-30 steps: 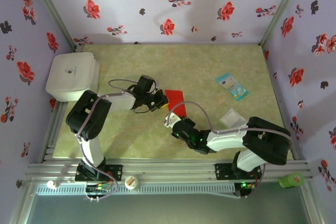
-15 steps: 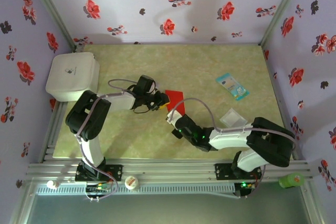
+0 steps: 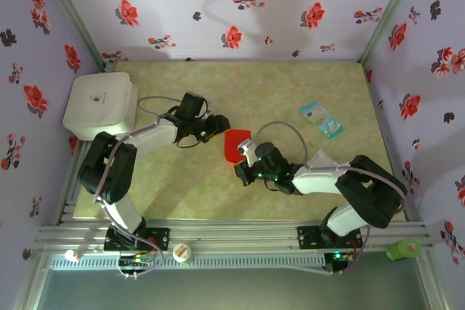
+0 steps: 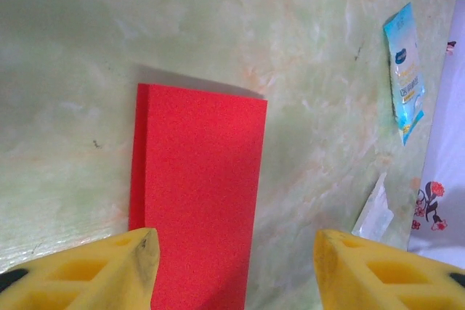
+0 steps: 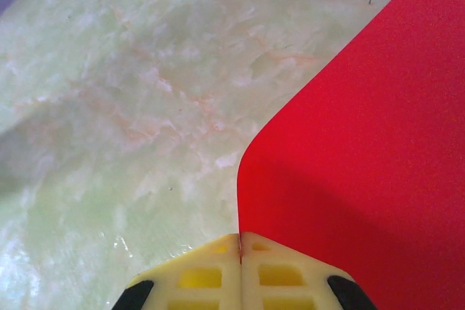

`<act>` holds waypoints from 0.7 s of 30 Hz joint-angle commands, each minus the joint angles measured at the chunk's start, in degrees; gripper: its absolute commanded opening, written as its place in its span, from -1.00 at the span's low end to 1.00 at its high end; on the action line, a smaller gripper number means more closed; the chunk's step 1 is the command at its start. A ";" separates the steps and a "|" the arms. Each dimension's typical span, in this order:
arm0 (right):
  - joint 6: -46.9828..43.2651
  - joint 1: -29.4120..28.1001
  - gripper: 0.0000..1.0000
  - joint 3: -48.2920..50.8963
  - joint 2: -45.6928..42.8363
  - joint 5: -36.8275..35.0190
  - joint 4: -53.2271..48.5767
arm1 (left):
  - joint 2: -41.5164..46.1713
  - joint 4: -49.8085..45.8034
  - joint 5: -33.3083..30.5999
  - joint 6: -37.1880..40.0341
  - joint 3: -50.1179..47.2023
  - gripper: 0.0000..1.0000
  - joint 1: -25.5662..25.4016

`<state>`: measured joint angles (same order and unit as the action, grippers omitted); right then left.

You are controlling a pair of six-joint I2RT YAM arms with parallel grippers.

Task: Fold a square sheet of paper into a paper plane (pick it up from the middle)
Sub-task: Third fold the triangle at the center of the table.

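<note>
I've got the right gripper clamped on the red sheet — anchoring the fold, I judge — while the left gripper hangs over it, jaws apart, empty.

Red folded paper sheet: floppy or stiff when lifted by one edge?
Likely floppy: the thin red folded paper sheet curves where the shut right pincer pinches it. Probably light and slides easily on the smooth marbled green tabletop.
</note>
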<state>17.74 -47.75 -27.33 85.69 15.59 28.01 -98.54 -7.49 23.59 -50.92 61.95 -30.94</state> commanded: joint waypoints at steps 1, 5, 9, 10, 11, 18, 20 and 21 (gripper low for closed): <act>6.22 2.32 -1.00 -1.23 1.96 8.16 4.79 | -1.74 -2.35 1.16 3.14 3.88 0.10 0.35; 9.13 4.71 -1.00 -1.32 3.50 11.50 6.50 | -5.02 -3.56 3.72 4.58 7.75 -0.12 0.24; 10.67 5.91 -1.00 -2.00 4.61 13.48 6.66 | -9.29 -5.35 5.64 5.79 11.51 -0.37 0.09; 10.98 6.12 -1.00 -2.10 4.87 13.69 6.58 | -10.47 -5.67 6.18 5.96 12.43 -0.42 -0.04; 11.17 6.29 -1.00 -2.19 5.05 13.84 6.45 | -11.43 -5.97 6.30 6.04 13.18 -0.45 -0.15; 12.93 7.49 -1.00 -2.29 6.26 14.97 6.10 | -17.59 -8.04 7.65 6.51 17.05 -0.52 -2.00; 13.10 7.67 -1.00 -2.32 6.50 15.43 6.18 | -18.77 -7.85 7.61 6.66 17.47 -0.52 -2.35; 13.34 7.76 -1.00 -2.34 6.65 15.43 6.25 | -19.48 -7.94 7.63 6.75 17.66 -0.52 -2.45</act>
<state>29.67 -40.49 -28.58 91.68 29.43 33.01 -116.25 -13.26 29.71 -45.87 77.80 -32.86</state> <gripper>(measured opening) 0.047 0.239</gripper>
